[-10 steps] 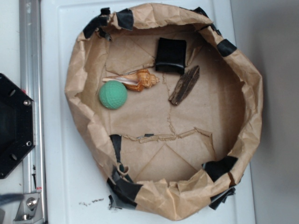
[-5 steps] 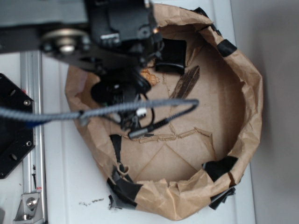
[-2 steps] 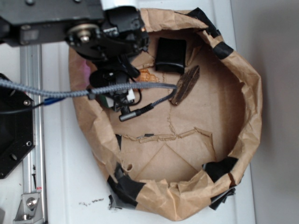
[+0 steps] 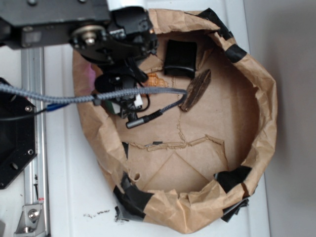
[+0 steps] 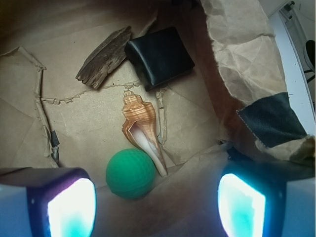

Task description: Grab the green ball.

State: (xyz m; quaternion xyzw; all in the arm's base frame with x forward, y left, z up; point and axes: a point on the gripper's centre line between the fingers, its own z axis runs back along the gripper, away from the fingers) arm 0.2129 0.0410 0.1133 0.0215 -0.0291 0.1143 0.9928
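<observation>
Wrist view looks down into a crumpled brown paper basin (image 5: 237, 64), its rim patched with black tape, which seems meant to pen the loose things so they cannot roll off the white tabletop (image 4: 69, 197).

At the far left, 1 glowing pad (image 5: 69, 210) of the tool (image 5: 155, 207) fills the lower corner. Up and to its right, toward the basin's far wall, a dark sliver of bark (image 5: 104, 57) lies flat on the paper floor. Next comes the green ball (image 5: 131, 174), low in the picture and sitting in the gap between the 2 pads, nearer the left one. Its right side touches or very nearly touches the orange-tan seashell (image 5: 140, 128), whose pale pointed end runs down past the ball; the shell likely acts as a stop that keeps the ball from rolling. Beyond the shell, a black square pad (image 5: 159, 55) rests just beside the bark. At the far right the second glowing pad shows, with a fold of the basin wall close behind it.

The tool is spread wide and has hold of nothing; the ball is free on the floor, not yet between closed pads.

Exterior view shows the arm over the basin's left side, near the rim, hiding most of the ball. My judgement: the approach is nearly lined up, and closing risks catching the shell tip along with the ball.
</observation>
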